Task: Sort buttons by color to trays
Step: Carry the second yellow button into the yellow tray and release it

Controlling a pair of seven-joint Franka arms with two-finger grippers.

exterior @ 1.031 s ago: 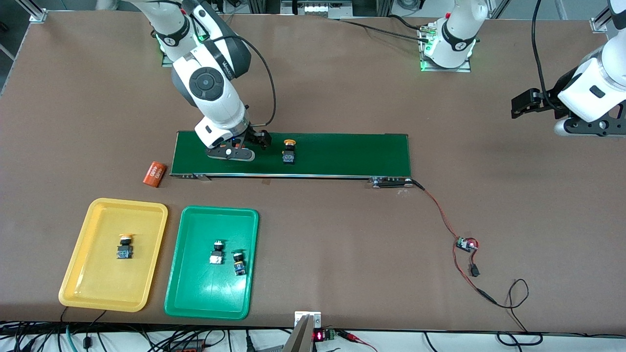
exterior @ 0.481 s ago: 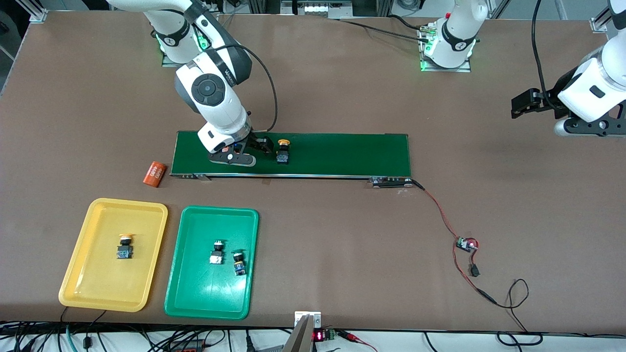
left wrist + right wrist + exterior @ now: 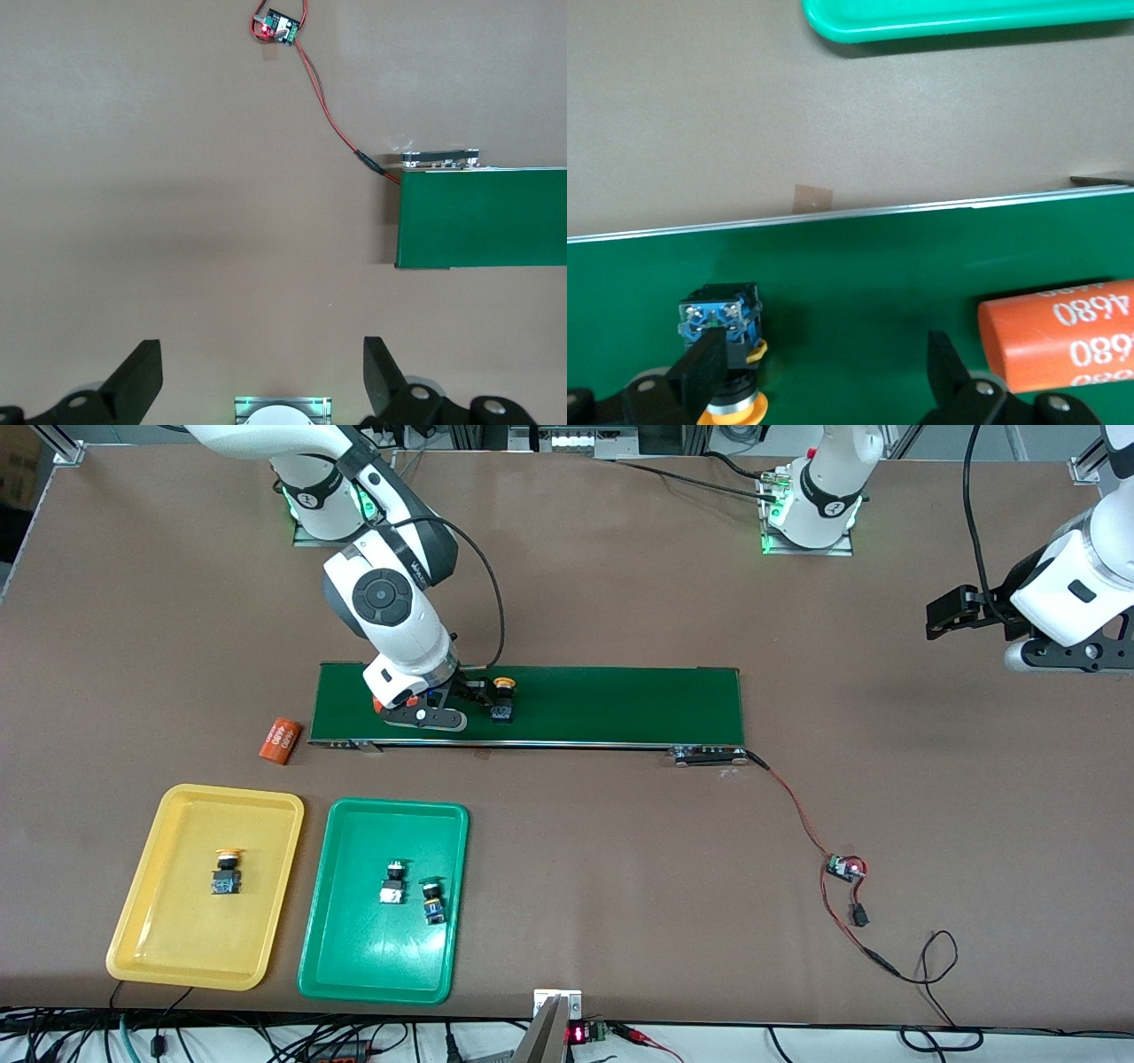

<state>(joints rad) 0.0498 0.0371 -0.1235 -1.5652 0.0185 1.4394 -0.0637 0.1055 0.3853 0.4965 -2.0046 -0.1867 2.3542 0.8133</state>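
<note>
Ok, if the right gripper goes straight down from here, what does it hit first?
Probably the yellow-capped button: it lies under one finger of the open right gripper, not between the two. Midway there is only bare conveyor belt. Depth is hard to judge.

Front view: we look down from high across the table (image 3: 620, 602), facing both arm bases along the top edge.
Left wrist view: we look straight down from well above the bare tabletop, near the conveyor belt (image 3: 483, 217) end and the small circuit board (image 3: 276, 25).
Right wrist view: we sit low and close over the belt (image 3: 859, 266), with the green tray (image 3: 966, 18) rim at the frame's edge.
Shared: the belt (image 3: 576, 704) shows in all three views; the board (image 3: 844, 866) in front and left wrist; the green tray (image 3: 328, 903) in front and right wrist.
</note>
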